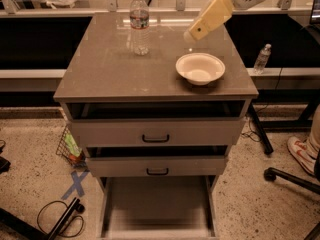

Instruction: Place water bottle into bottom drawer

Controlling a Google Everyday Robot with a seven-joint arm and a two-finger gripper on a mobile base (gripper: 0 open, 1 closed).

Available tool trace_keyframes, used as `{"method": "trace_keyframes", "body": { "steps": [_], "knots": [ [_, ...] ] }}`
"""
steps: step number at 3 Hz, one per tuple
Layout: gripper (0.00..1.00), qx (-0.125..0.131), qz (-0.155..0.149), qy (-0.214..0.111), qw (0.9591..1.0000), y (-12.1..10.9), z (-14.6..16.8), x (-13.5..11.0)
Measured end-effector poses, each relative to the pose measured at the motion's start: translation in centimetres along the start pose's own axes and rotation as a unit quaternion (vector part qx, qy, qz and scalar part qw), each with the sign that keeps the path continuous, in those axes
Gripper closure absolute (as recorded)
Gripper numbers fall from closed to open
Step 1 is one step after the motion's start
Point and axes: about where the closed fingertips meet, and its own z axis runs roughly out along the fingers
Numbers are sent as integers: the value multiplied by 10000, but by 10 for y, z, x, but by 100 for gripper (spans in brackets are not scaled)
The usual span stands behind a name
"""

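The water bottle stands upright at the back left of the cabinet top, clear and ribbed with a white cap and a dark label band. My gripper hangs from the cream arm at the upper right, above the cabinet top, right of the bottle and just behind the bowl. It holds nothing. The bottom drawer is pulled out at the foot of the cabinet, showing a flat grey floor with nothing on it.
A white bowl sits on the right of the cabinet top. Two upper drawers with black handles are slightly pulled out. A small bottle stands on the ledge at right. A wire basket, cables and a chair base lie on the floor.
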Motion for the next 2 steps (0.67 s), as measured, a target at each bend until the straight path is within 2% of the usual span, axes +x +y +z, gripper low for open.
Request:
{"method": "trace_keyframes", "body": {
  "steps": [1,2],
  "knots": [
    [0,244,-14,-571,9981,-36,31,0],
    [0,264,7,-1091,9937,-66,65,-1]
  ]
}}
